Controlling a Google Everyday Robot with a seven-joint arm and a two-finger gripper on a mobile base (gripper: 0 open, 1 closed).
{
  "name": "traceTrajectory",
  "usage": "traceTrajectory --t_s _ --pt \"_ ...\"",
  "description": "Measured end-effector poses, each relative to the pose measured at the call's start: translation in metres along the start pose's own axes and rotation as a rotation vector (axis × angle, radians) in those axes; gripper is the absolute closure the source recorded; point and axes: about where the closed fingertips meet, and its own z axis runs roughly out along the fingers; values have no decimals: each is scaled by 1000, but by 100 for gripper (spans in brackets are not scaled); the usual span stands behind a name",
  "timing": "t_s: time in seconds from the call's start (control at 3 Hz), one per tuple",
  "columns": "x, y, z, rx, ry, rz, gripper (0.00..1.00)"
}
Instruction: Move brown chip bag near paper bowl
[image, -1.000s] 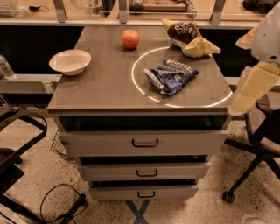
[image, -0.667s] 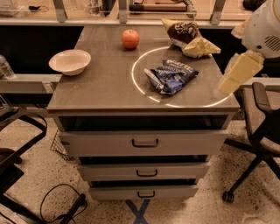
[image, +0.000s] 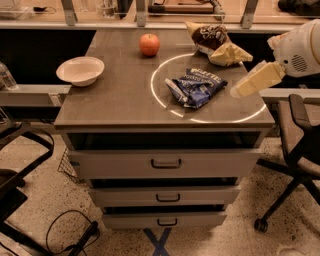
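The crinkled brown chip bag, lettering unreadable, lies back right, well apart from the smooth round paper bowl. The cream gripper hovers at right; how wide it stands I cannot tell.

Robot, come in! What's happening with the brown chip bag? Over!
Gripper hovers at table's right edge. Brown chip bag untouched, back right, far from paper bowl at left. Apple and blue chip bag lie between.

Setting: office-style robot test lab. A grey three-drawer bench is standing left of the fingers, which are hovering over its right edge. A wheeled office chair is sitting below the fingers. A cable and a blue tape cross are lying on the speckled floor, lower left of them.
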Motion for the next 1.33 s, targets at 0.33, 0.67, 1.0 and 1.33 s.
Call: traceTrajectory --t_s 0.33,0.67,1.0,1.33 --pt "-6 -30 33 72 -217 105 0" --pt "-12 -37 30 105 -223 98 0" --pt "-12 -34 30 95 -218 97 0" --pt "-20 -54 38 118 -244 118 0"
